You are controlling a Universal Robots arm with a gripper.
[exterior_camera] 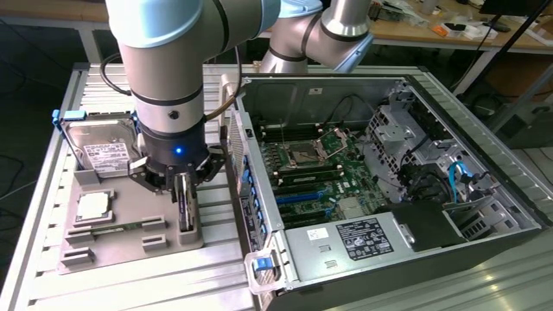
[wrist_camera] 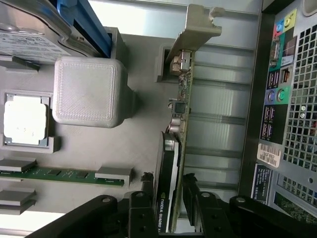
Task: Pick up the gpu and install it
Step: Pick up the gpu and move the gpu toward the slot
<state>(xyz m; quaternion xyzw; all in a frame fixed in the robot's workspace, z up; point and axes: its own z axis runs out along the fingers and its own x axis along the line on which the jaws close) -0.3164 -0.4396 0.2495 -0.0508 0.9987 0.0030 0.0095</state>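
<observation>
Fingers (wrist_camera: pixel 190 201) of my tool (wrist_camera: pixel 168 198) stand on either side of the gpu (wrist_camera: pixel 172 163), parted, with a thin gap showing on each flank, so nothing is gripped. The gpu stands on its long edge in a slot of the grey tray (wrist_camera: pixel 143 129), its metal bracket (wrist_camera: pixel 198 29) at the end away from my tool. In the same tray I see the chip (wrist_camera: pixel 25 119) in its square pocket, a green memory stick (wrist_camera: pixel 54 173) standing on edge near it, and the hard drive (wrist_camera: pixel 29 39) with blue handles. In the exterior view the tray sits on the slatted tabletop (exterior_camera: pixel 216 278), and the open computer case (exterior_camera: pixel 346 168) lies just beside it, on the exterior view's right, motherboard exposed.
</observation>
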